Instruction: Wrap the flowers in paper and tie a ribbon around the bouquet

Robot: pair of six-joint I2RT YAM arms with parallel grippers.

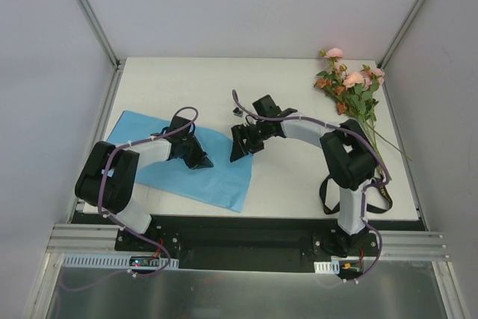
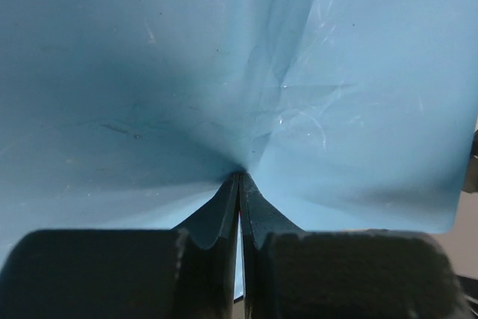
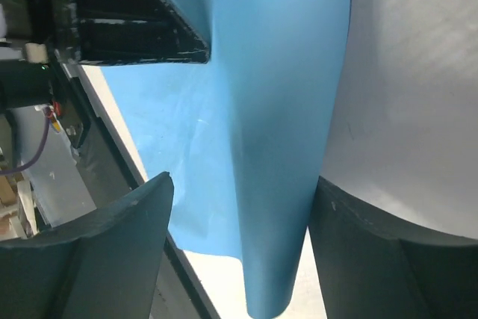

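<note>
The top view looks down on the whole bench (image 1: 287,177); both wrist views press close to the shared paper (image 2: 149,72).

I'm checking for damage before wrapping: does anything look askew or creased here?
The paper lies skewed to the table edges and puckers into radiating creases where the shut left end effector pinches it. Its right edge curls up between the fingers of the open right end effector. The ribbon loops around the right arm base.
</note>
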